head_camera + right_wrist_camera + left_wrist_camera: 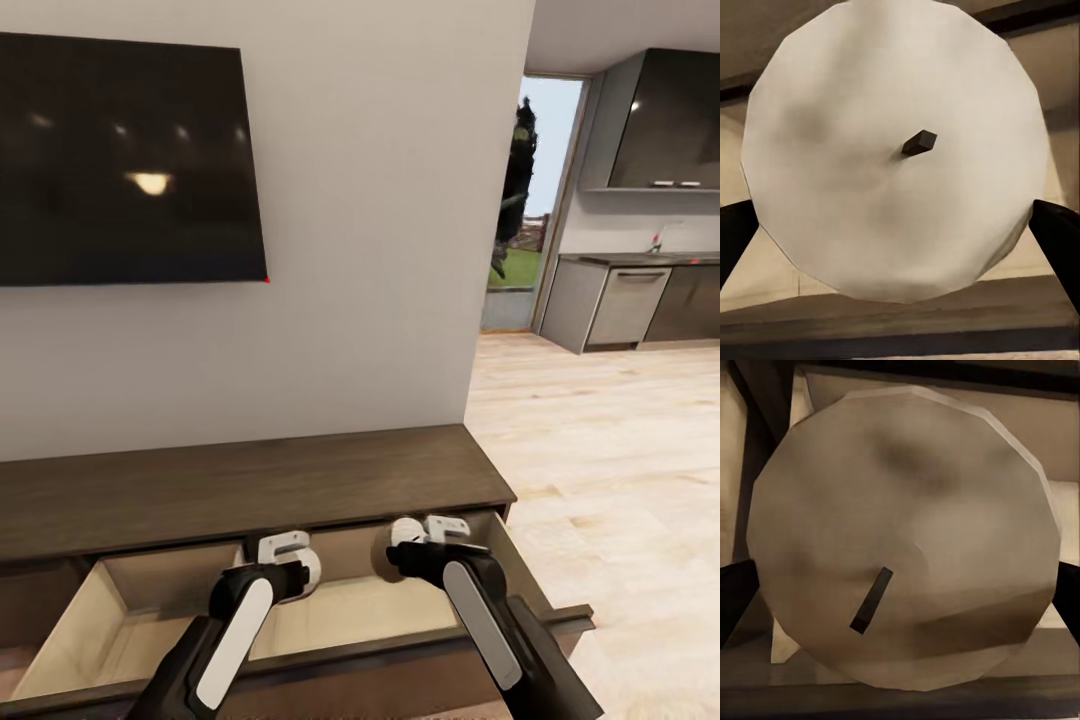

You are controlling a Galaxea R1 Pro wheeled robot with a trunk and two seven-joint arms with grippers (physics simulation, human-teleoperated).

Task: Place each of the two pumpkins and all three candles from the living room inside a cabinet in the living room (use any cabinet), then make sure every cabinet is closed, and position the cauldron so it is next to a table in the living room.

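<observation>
The cabinet [250, 480] is a long low dark-brown unit against the wall, and its right drawer [330, 610] is pulled out, showing a pale inside. Both arms reach down over this drawer. My left gripper [287, 563] is shut on a beige round candle [900, 510] with a dark wick, its dark fingers [735, 592] pressing the candle's sides. My right gripper [425, 545] is shut on a white round candle [870, 112] with a short dark wick; part of that candle [384, 553] peeks out beside the gripper. Both candles hang well above the drawer floor.
A large black TV [125, 165] hangs on the wall above the cabinet. The drawer front [560, 625] juts toward me. To the right, light wood floor [620, 450] runs to a kitchen with grey counters [640, 295] and a doorway [530, 200].
</observation>
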